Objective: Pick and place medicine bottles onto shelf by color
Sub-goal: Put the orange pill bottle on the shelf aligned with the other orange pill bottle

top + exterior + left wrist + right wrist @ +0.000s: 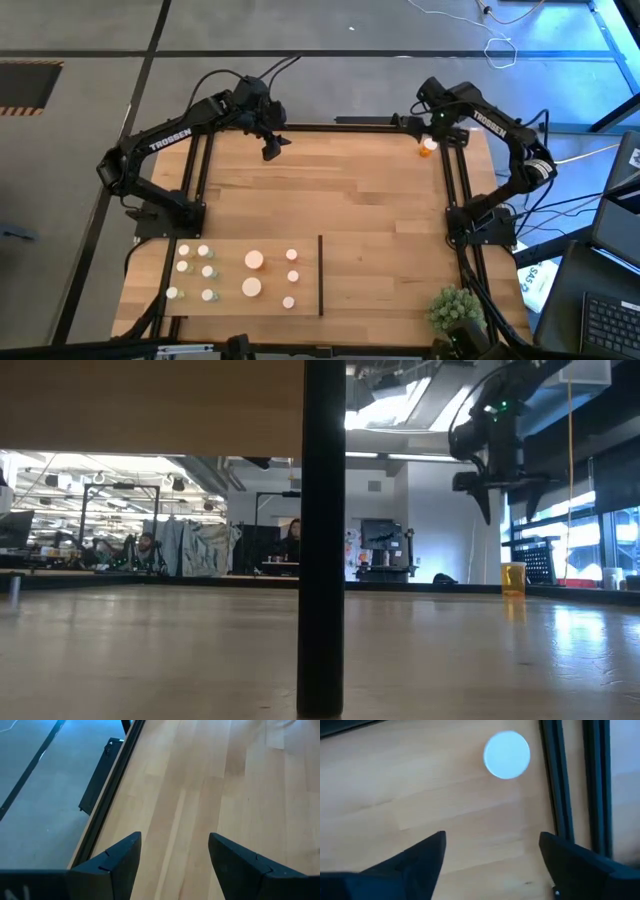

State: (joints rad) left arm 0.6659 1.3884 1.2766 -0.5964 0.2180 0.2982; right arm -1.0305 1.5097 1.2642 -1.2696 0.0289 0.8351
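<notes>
On the near left of the table, the shelf [300, 300] carried greenish and white medicine bottles [207, 272] at its left end, white-capped ones [255, 261] further right, and a thin dark divider [320, 275] right of those. Far left, left gripper [272, 146] hung above bare table [350, 190], fingers apart, holding nothing. Far right corner: right gripper [492, 855] hung with fingers spread wide, empty, near an upright orange bottle [428, 147] beside the table's edge rail.
</notes>
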